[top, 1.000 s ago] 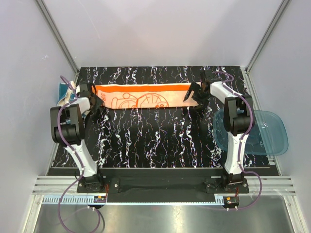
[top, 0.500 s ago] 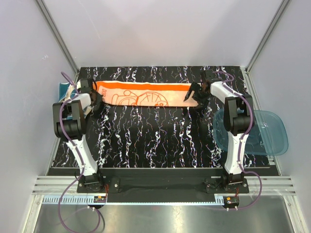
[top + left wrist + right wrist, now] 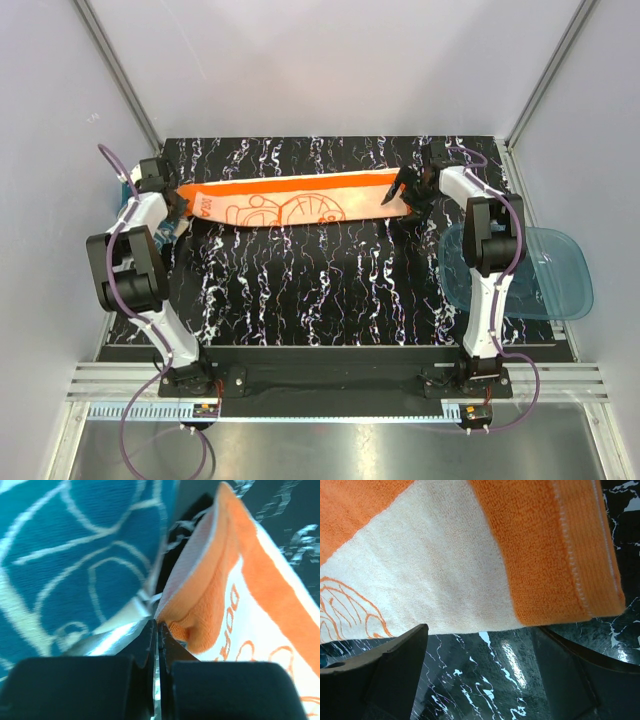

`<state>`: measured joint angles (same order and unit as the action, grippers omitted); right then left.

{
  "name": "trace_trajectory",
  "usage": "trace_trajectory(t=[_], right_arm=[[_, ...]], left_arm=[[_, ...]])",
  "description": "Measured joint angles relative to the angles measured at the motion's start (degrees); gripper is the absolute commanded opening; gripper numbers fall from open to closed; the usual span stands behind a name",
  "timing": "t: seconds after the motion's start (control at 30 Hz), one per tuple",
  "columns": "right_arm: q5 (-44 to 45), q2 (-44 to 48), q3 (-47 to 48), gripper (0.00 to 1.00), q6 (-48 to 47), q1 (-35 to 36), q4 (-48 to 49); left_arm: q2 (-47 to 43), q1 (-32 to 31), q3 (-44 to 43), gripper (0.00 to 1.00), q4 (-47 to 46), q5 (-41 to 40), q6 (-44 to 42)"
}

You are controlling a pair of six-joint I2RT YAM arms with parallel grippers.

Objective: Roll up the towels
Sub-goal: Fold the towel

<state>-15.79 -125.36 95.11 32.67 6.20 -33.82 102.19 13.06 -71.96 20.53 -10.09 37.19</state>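
Pinching tight, the left gripper (image 3: 156,630) has its two fingers pressed together on the left end of the orange towel (image 3: 290,200), and the cloth bunches into a small fold right at the pinch. From there the towel runs as a long strip across the far part of the table (image 3: 300,290), slightly slanted, with its pale panel and orange line drawing facing up. At the other end, the right gripper (image 3: 480,635) has its fingers spread wide. The towel's orange hem lies just beyond their tips, and neither finger is closed on it. That end lies flat on the table.

The teal towel (image 3: 75,555), with its white swirls, fills the left wrist view just beside the pinched corner. From above, only a sliver of it shows at the table's left edge.

Glossy black with white veins like marble, the tabletop reflects light. A blue see-through tray (image 3: 550,270) sits at its right side, overhanging the edge. Plain pale walls (image 3: 330,60) with metal corner posts (image 3: 120,80) close in the space, and a metal rail (image 3: 330,385) runs along the near edge.
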Motion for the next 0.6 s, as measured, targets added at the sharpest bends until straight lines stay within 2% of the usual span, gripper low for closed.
trace_trajectory(t=[0.23,0.33,0.37,0.43,0.47,0.5,0.6], right_arm=[[0.24,-0.17,0.57,0.92,-0.11,-0.24,-0.68],[0.52,-1.4,2.93,0.92,-0.33,-1.14,-2.54],[0.59,-1.9,3.8,0.92,-0.37,-1.49,-3.02],[1.29,-3.3,6.45,0.92,-0.66,-2.32,-4.37],[1.6,-4.0,7.78,0.92,-0.83,-2.69,-5.09],[1.77,-4.5,8.7,0.92,-1.01,-2.95,-5.46],[2.71,-4.7,9.31,0.92,-1.36,-3.48,-6.51]], left_arm=[[0.42,0.96,-0.9,0.05,7.02,-2.29,-2.05],[0.37,1.33,-0.92,0.13,8.96,-3.3,-3.02],[0.33,1.64,-0.96,0.33,9.68,-3.54,-3.39],[-0.07,2.16,-0.96,0.58,10.91,-4.33,-4.5],[-0.59,2.38,-0.96,0.77,11.63,-4.92,-5.05],[-1.4,2.51,-0.94,0.83,12.24,-5.4,-5.62],[-5.18,2.89,-0.5,0.88,13.03,-6.51,-5.97]])
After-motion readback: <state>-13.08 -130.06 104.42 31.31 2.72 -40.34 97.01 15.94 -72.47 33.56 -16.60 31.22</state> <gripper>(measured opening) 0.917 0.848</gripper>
